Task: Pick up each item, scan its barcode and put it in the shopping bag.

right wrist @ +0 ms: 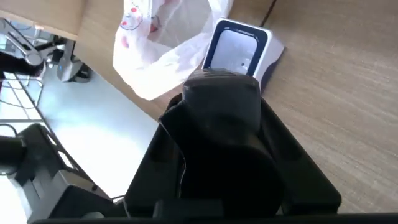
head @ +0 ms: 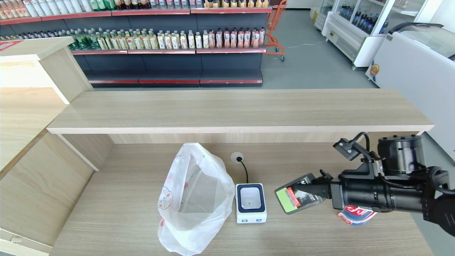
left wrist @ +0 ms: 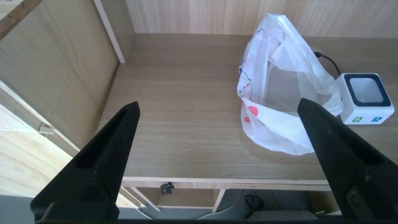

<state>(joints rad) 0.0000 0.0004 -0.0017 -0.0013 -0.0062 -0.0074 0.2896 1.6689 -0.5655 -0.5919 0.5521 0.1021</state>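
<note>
At the lower right of the head view, your right gripper [head: 306,193] is clamped on a flat dark packet [head: 293,199]. It holds the packet clear of the wooden checkout desk [head: 320,238], with the green and red label tilted up toward the camera. The packet juts out past the fingertips to the left, so its free end sits just right of the barcode scanner [head: 251,202], near it but not over the glass.

The packet looks light and soft-walled, likely crinkly and a little slick. Grip it by one end, as here, so the broad faces stay bare for the scan. A hard squeeze would probably only crumple it. You cannot tell which face carries the barcode.

Under the right arm a second packet [head: 355,215], red, white and blue, lies on the desk. Left of the scanner and touching it, the white shopping bag [head: 193,199] stands with its mouth open upward.

In the left wrist view your left gripper [left wrist: 219,109] has its fingers wide apart with nothing between them, well short of the bag.

Farther up the frame run the raised counter ledge [head: 231,110] and the shelves of bottles [head: 170,39].
</note>
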